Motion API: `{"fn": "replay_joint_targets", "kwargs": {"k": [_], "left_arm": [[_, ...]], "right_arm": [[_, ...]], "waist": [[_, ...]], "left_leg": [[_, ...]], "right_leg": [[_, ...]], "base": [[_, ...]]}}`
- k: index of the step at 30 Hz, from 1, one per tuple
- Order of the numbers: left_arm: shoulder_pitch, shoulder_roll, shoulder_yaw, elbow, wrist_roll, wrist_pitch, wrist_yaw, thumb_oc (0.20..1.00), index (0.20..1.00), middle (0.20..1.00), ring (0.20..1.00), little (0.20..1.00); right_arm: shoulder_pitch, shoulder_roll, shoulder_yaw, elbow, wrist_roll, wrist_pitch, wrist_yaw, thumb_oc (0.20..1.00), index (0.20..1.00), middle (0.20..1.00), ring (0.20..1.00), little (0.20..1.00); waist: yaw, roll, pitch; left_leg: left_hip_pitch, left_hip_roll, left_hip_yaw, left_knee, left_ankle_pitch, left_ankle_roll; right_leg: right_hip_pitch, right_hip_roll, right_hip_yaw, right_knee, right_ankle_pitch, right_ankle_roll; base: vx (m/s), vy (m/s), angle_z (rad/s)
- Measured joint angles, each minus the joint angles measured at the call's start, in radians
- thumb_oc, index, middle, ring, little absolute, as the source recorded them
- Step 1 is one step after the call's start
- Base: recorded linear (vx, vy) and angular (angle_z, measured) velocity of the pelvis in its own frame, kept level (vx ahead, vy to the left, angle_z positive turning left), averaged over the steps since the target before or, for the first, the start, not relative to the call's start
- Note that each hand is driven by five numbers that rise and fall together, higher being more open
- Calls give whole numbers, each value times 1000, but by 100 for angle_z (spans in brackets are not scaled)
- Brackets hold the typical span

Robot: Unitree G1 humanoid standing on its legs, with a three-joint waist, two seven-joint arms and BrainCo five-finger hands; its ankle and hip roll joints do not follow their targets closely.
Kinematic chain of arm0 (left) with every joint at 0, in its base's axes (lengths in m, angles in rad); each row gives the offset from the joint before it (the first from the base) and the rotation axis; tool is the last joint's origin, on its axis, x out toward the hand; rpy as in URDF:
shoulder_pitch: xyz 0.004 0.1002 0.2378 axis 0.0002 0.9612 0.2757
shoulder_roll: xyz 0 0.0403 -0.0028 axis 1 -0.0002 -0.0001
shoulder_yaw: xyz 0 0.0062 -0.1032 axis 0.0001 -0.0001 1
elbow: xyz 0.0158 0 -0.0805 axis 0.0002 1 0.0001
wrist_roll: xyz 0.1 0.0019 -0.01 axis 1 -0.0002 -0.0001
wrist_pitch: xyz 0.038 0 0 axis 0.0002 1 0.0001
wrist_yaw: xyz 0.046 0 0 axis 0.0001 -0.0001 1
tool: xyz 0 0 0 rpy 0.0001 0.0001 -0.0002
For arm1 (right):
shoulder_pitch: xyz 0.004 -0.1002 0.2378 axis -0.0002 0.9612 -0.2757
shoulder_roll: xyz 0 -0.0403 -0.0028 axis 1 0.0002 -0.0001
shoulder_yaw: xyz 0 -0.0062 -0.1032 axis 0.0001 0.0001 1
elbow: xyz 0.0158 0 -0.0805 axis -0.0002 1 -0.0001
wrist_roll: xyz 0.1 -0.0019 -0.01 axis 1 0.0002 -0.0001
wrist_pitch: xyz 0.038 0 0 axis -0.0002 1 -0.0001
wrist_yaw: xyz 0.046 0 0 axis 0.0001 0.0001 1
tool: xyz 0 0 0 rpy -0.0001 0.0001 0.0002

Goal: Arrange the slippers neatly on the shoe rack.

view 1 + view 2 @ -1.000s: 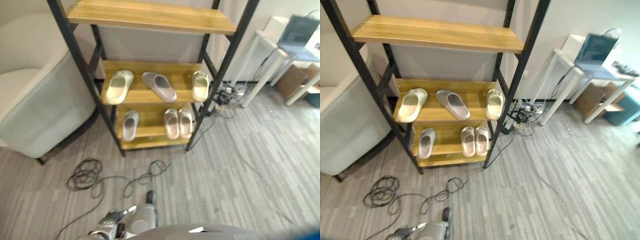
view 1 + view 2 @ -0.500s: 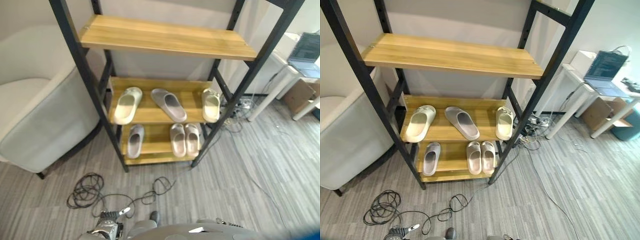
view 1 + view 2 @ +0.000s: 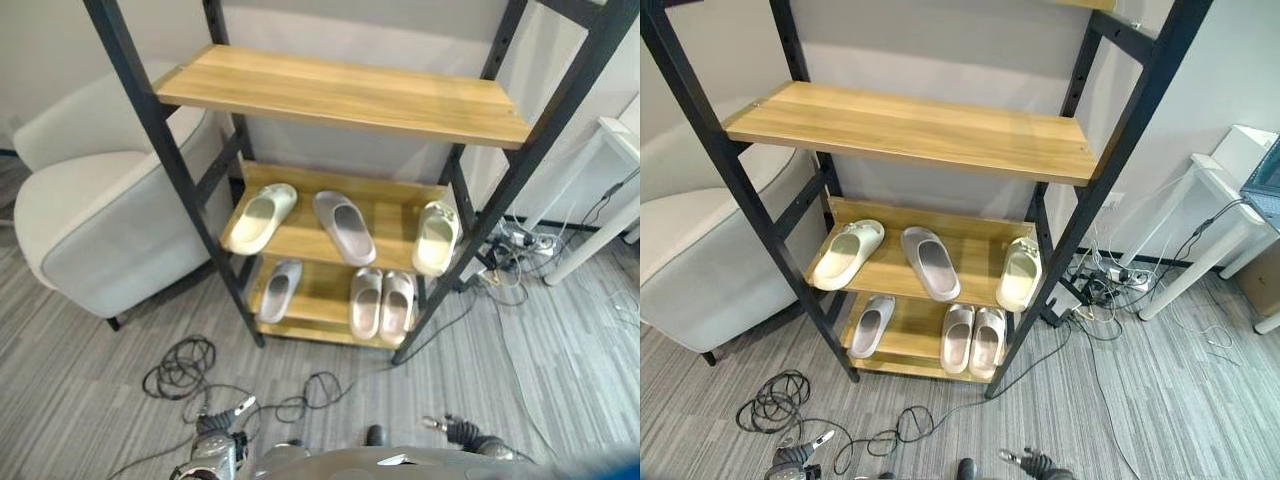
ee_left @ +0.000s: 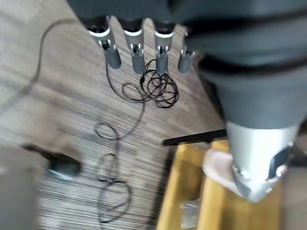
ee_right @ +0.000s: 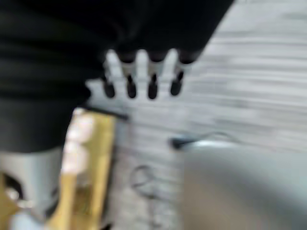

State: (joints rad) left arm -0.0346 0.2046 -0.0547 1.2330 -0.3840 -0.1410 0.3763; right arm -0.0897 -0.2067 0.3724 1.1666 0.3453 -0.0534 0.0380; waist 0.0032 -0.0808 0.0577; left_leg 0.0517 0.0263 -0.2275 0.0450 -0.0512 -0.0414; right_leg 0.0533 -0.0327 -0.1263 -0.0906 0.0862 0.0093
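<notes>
The shoe rack (image 3: 345, 95) has a black frame and wooden shelves; its top shelf is bare. On the middle shelf lie a cream slipper (image 3: 258, 218), a grey slipper (image 3: 345, 227) set at an angle, and another cream slipper (image 3: 435, 238) at the right end. The bottom shelf holds a grey slipper (image 3: 279, 290) and a pale pair (image 3: 381, 303) side by side. My left hand (image 3: 215, 455) hangs low over the floor, fingers (image 4: 136, 50) straight and holding nothing. My right hand (image 3: 462, 431) is also low, fingers (image 5: 152, 84) straight and holding nothing.
A light grey armchair (image 3: 100, 220) stands close to the rack's left side. A white table (image 3: 1220, 190) stands to the right, with a tangle of cords and a power strip (image 3: 510, 240) on the floor between it and the rack.
The camera has moved, so the rack now sits more to the centre and its top shelf shows fully. My right hand has come into view at the bottom. The slippers have not moved.
</notes>
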Motion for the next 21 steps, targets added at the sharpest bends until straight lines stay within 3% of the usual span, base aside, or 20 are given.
{"fn": "replay_joint_targets", "kwargs": {"k": [1, 2, 3, 4, 5, 6, 7, 9, 14, 21], "left_arm": [[11, -7, 22, -29, -2, 6, -8, 1000, 1000, 1000, 1000, 1000], [76, -24, 86, -151, -43, -12, -10, 1000, 1000, 1000, 1000, 1000], [86, -24, 104, -141, -64, -28, -6, 1000, 1000, 1000, 1000, 1000], [90, -17, 143, -101, -88, -19, -4, 1000, 1000, 1000, 1000, 1000], [94, -10, 141, -88, -99, -21, 0, 1000, 1000, 1000, 1000, 1000], [81, 6, 129, -74, -100, -29, 0, 1000, 1000, 1000, 1000, 1000], [73, 11, 114, -76, -100, -43, -4, 1000, 1000, 1000, 1000, 1000], [42, -5, 83, -89, -100, -51, -15, 1000, 1000, 1000, 1000, 1000], [34, 1, 95, -81, -98, -55, -49, 1000, 1000, 1000, 1000, 1000], [70, -5, 95, -80, -97, -52, -52, 1000, 1000, 1000, 1000, 1000]], "right_arm": [[67, -41, -22, -166, 1, 46, 37, 1000, 1000, 1000, 1000, 1000], [277, -223, 9, -795, -81, 17, 65, 1000, 1000, 1000, 1000, 1000], [331, -286, 0, -1010, -115, -34, 98, 1000, 1000, 1000, 1000, 1000], [380, -337, -39, -1239, -157, -42, 116, 1000, 1000, 1000, 1000, 1000], [391, -327, -48, -1239, -166, -91, 116, 1000, 1000, 1000, 1000, 1000], [377, -285, -41, -1046, -194, -162, 97, 1000, 1000, 1000, 1000, 1000], [308, -291, 45, -840, -198, -133, 103, 1000, 1000, 1000, 1000, 1000], [310, -316, 119, -712, -232, -86, 120, 1000, 1000, 1000, 1000, 1000], [340, -319, 117, -891, -250, -73, 161, 1000, 1000, 1000, 1000, 1000], [283, -297, 50, -894, -301, -78, 75, 1000, 1000, 1000, 1000, 1000]], "waist": [[-9, 6, 3], [-14, 13, 5], [-31, 17, 5], [-57, 18, 4], [-80, 12, 4], [-91, -19, -7], [-97, -43, -10], [-91, -52, -7], [-96, -23, 12], [-91, -7, 19]], "left_leg": [[1, 5, 0, 2, -2, -6], [7, 8, 14, -28, 7, -16], [21, 10, 31, -36, 12, -19], [41, 12, 54, -41, 4, -20], [43, 15, 59, -36, -2, -19], [43, 17, 70, -22, -17, -21], [38, 13, 76, -9, -31, -20], [1, 8, 75, 4, -40, -11], [7, -2, 81, -7, -27, -4], [37, 4, 80, -42, -13, 0]], "right_leg": [[-3, 4, -1, 0, 1, 0], [-15, 2, 12, 0, 8, 0], [-10, 3, 27, 0, 12, 1], [5, 6, 37, 0, 8, 3], [6, 8, 47, 0, 0, 7], [13, 13, 56, 0, -4, 5], [10, 16, 61, 0, -2, 8], [-19, 5, 74, 0, -2, 12], [-22, -8, 75, -4, 8, 22], [-6, -5, 68, -4, 4, 21]], "base": [[-113, -138, 5], [-21, -40, -20], [-84, -47, -46], [-54, -8, -46], [-92, -18, -36], [-45, -8, -27], [-43, -9, -29], [-2, -2, -6], [9, 9, 0], [9, 17, 1]]}}
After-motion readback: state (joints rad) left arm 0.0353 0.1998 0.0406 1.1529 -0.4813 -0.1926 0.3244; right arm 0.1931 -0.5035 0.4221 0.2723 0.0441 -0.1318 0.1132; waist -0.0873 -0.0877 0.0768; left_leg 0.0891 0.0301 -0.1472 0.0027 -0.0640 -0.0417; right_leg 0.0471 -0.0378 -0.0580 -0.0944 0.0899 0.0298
